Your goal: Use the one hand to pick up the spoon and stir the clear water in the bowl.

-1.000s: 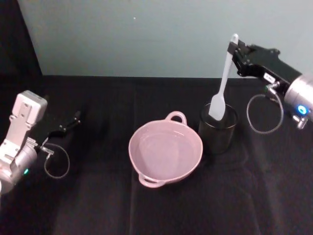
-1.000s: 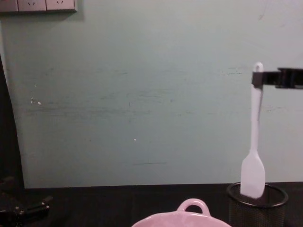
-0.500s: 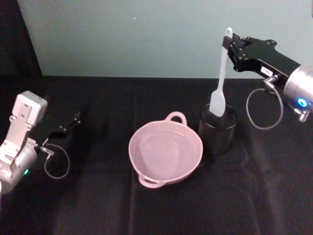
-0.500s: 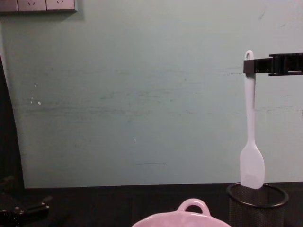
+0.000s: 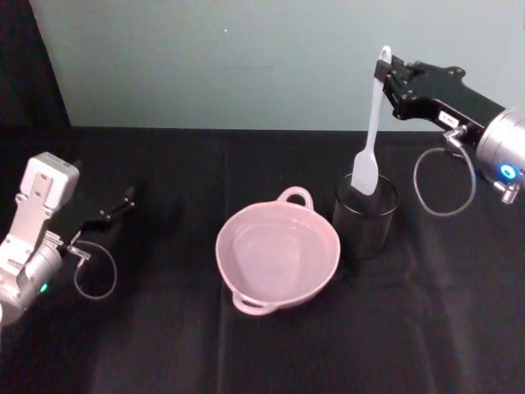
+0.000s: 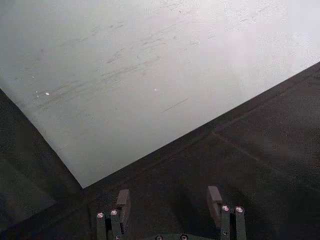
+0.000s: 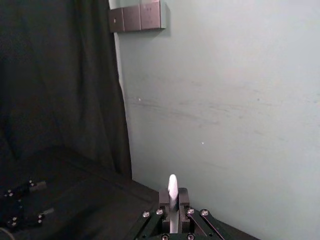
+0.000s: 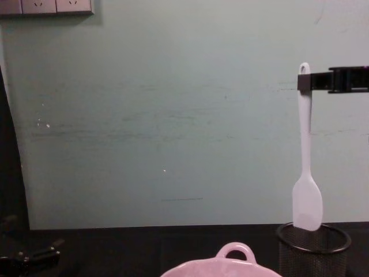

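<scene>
**Spoon up and nearly out of the cup, and holding there**

The right gripper (image 5: 387, 72) sits higher than it did a second ago, and the white spoon (image 5: 371, 135) has come up with it. Back then the broad blade was sunk into the black wire-mesh cup (image 5: 365, 226); now, in the chest view, its lower edge is right at the cup's rim (image 8: 314, 254). Against half a second ago there is almost no change, and the climb has levelled off.

The grip is clean. The right jaws are pinched onto the handle just under the hole at its tip, and the right wrist view has the white handle (image 7: 172, 187) wedged between the two black fingers. The spoon (image 8: 304, 150) hangs straight down from the gripper (image 8: 304, 81), blade end lowest.

On the count:
- One spoon.
- One pale pink bowl (image 5: 228, 246), just to the left of the cup on the black tablecloth (image 5: 164, 345). It has two loop handles, and nothing is touching it.
- One mesh cup.
- Two grippers.

The left gripper (image 5: 123, 199) rests low at the table's left side, well apart from the bowl and in the same spot as before. Its wrist view shows the fingers (image 6: 122, 202) spread wide with nothing between them.
</scene>
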